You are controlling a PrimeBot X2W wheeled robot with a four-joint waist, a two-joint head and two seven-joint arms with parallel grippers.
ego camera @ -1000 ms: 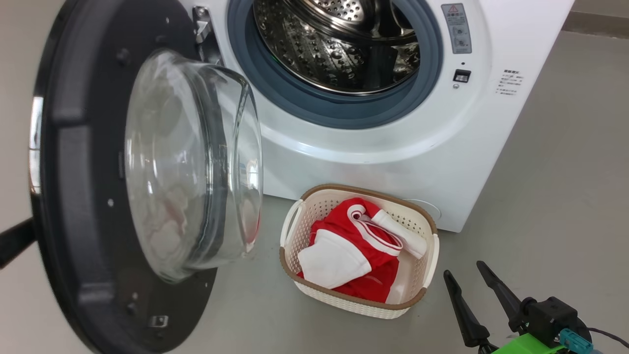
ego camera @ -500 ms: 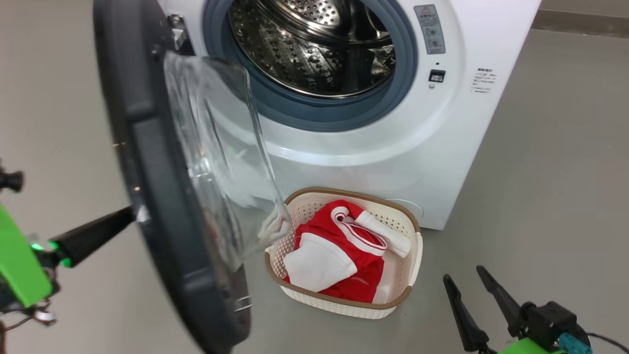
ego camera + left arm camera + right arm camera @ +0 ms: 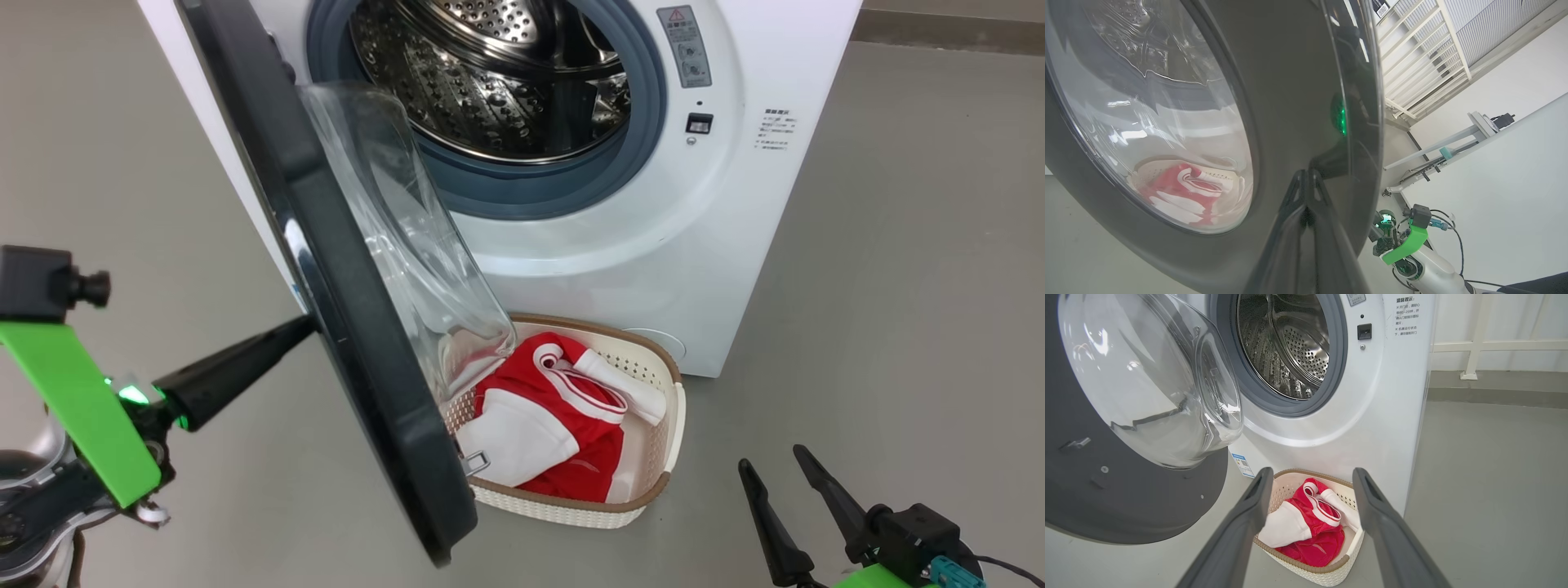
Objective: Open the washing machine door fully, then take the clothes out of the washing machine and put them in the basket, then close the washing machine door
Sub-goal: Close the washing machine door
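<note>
Washing machine door (image 3: 367, 351) partly open, angled out from washing machine (image 3: 637, 269); in head view its glass bowl overlaps basket's left end. My left gripper (image 3: 286, 335) pinched closed, gripping nothing, tips pressed on door's glossy outer rim. Steel drum (image 3: 490, 90) visible through opening. Red-and-white clothes (image 3: 563, 400) heaped in basket (image 3: 653, 490), on grey floor (image 3: 898, 327) just before machine. My right gripper (image 3: 771, 457) spread wide, empty, low right, apart from basket.

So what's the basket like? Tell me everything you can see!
The basket is small, rectangular, cream-white plastic full of little holes, with a brown woven-look rim. It stands upright on the grey floor right before the washing machine, with red-and-white clothes piled inside.
</note>
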